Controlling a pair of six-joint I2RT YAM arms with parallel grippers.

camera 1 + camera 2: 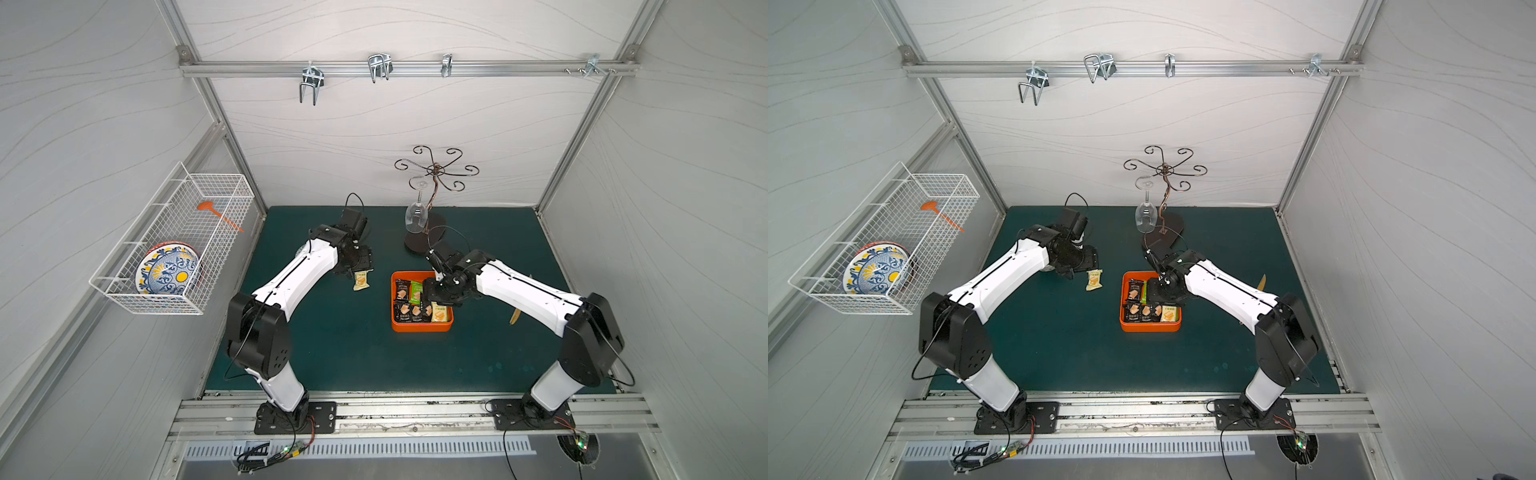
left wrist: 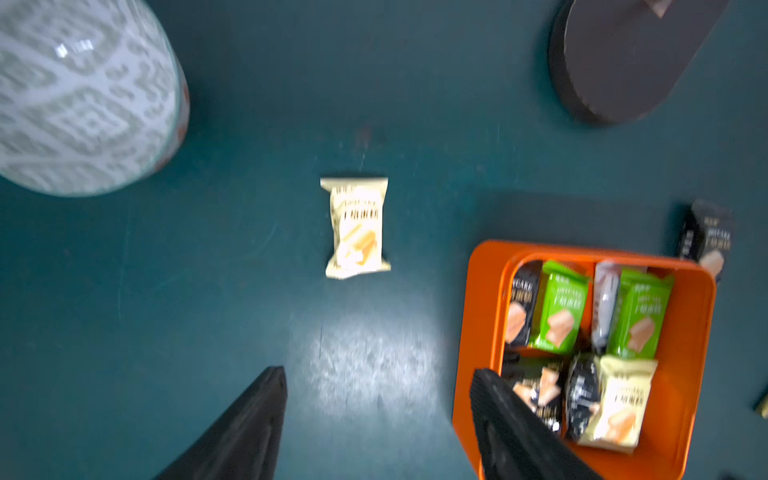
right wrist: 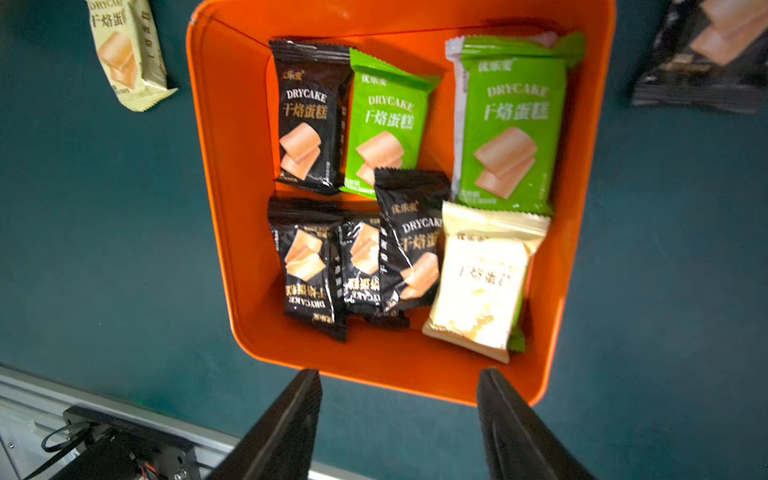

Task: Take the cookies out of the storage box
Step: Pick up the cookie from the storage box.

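The green desk [image 1: 332,353] carries nearly everything here; on my left wall hangs a white wire basket [image 1: 174,249] with a blue-and-yellow plate [image 1: 166,272] standing in it. At the back of the desk is a dark metal stand [image 1: 424,241] with curled hooks, and a wine glass [image 1: 415,220] hangs from it upside down. Beside my left arm sits a rounded grey-and-white patterned vessel [image 2: 79,95].

The storage box [image 1: 419,326], orange and low-walled, rests on the desk near the middle, in front of the stand's base; both top views show it under my right wrist. My right gripper [image 3: 400,372] hangs above it with the fingers apart and nothing between them; the tips show over the box's wall in the right wrist view. My left gripper [image 2: 378,372] is likewise spread and empty, over bare desk to the left of the box.

Most of the cookies [image 3: 411,241] lie inside the box: four black packets, three green ones with a pale one partly under the largest, and a pale yellow packet [image 3: 482,278] in a corner, mostly hiding the third green one; several overlap. One loose pale yellow packet [image 1: 361,281] lies flat on the desk, apart from the box and near my left gripper; a black packet [image 2: 706,237] lies on the desk just beyond the box's opposite side.
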